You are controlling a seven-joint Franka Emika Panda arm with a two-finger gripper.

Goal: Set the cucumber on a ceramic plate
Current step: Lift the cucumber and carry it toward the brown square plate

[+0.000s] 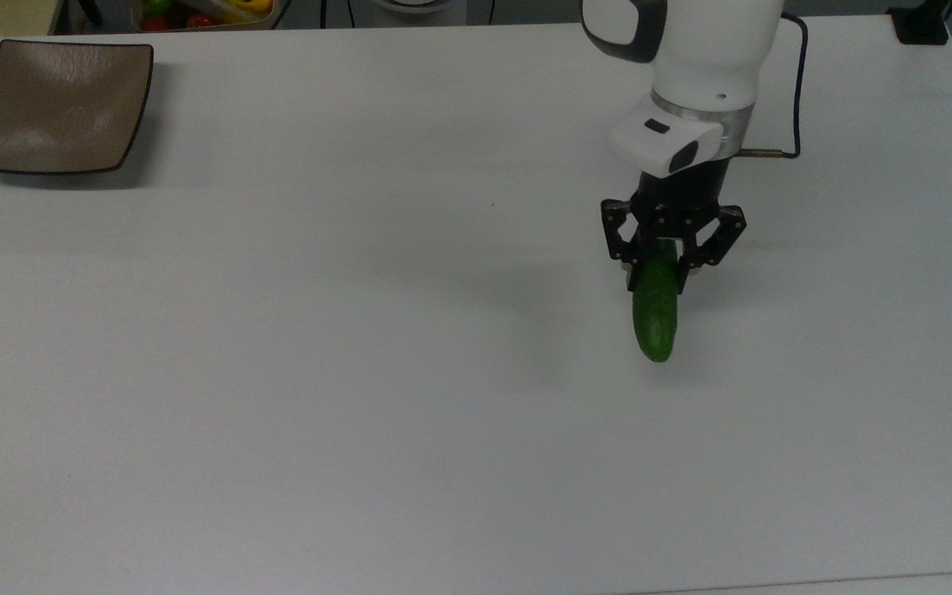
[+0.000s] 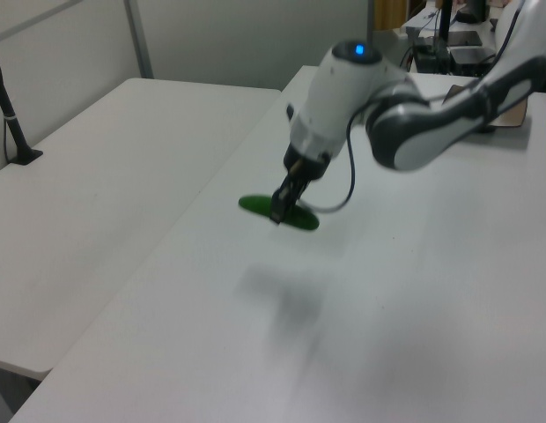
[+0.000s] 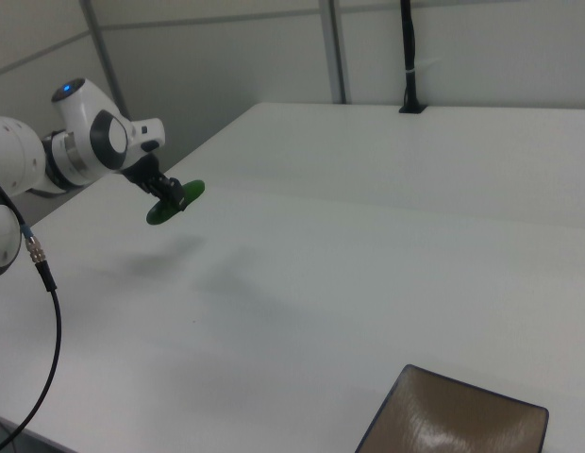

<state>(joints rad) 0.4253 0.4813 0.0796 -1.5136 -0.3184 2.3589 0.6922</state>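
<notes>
End effector clamped on the cucumber, aloft above the table.

**Soft overhead light, motion blur in one view**

Even, diffuse light falls from above onto the white worktop, dimming greyish toward 6 o'clock in the top view. A faint, soft-edged shadow lies on it below the cucumber in the left view, where the arm smears with motion blur. The ceramic plate carries a mild sheen.
</notes>
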